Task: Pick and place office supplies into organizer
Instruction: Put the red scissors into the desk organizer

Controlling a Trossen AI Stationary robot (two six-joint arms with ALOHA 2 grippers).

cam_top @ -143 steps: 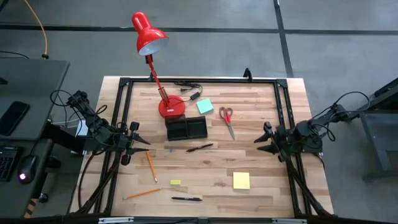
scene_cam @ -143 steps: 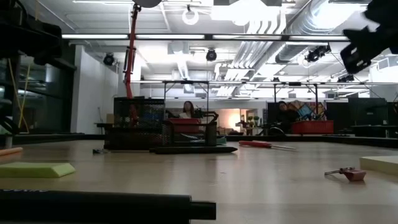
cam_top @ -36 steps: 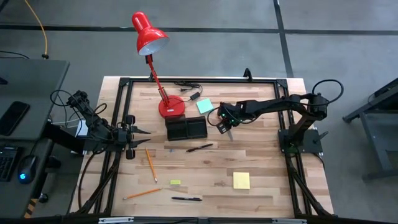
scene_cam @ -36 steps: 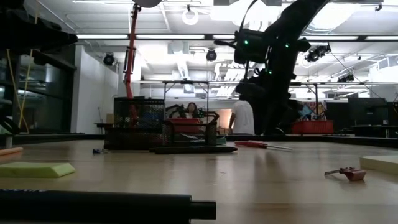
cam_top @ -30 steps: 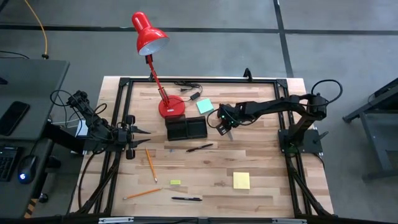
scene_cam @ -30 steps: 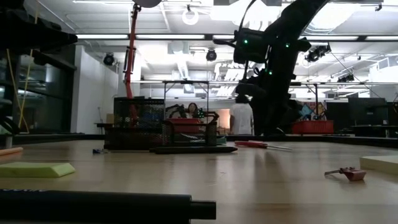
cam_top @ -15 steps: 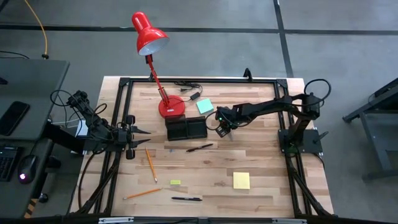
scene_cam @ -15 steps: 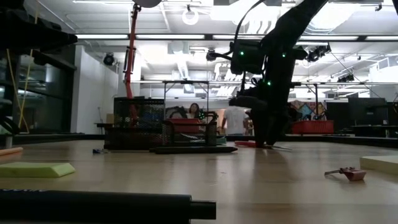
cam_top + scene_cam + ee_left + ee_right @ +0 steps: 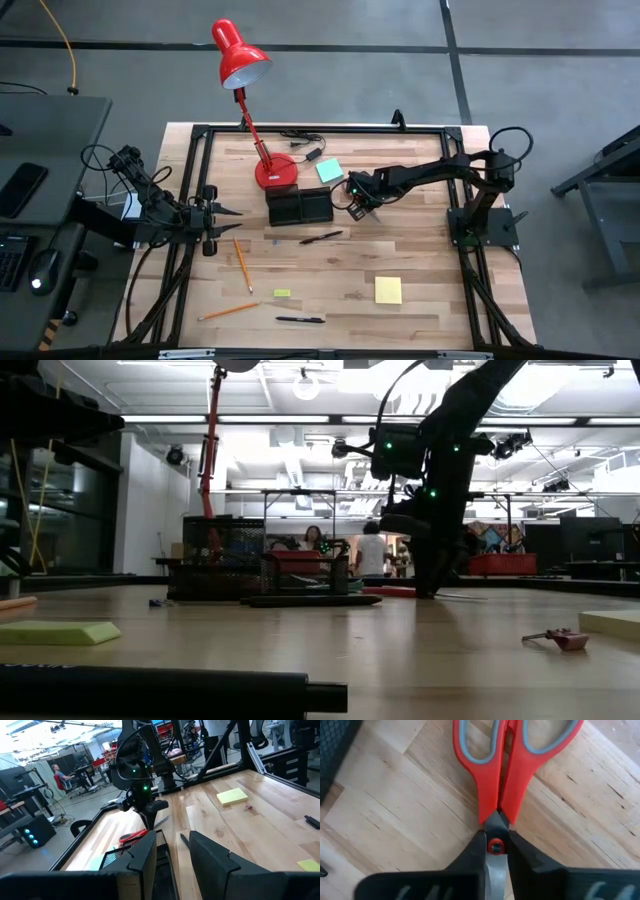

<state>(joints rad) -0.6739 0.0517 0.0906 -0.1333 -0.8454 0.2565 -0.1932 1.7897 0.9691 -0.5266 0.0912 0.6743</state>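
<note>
**Two arms, one pair of scissors pinned at the pivot**

Two dark arms flanked the pale plank-topped wooden table. Largest of the fixtures, the red gooseneck desk lamp stood at twelve o'clock, clear of the working area. Just below its base sat the small black two-compartment organizer tray, seemingly placed centrally so either arm could reach it. The right gripper had reached to three o'clock of the tray and was clenched on the red-handled scissors at the pivot screw, probably because the blades were narrowest there. The scissors lay flat on the wood. The left gripper waited at nine o'clock, its jaws part-way apart and grasping nothing.

From above, the right arm hid the scissors almost entirely; only the right wrist view showed the pinch. The left wrist view showed the scissors' handles beside the tray.
</note>
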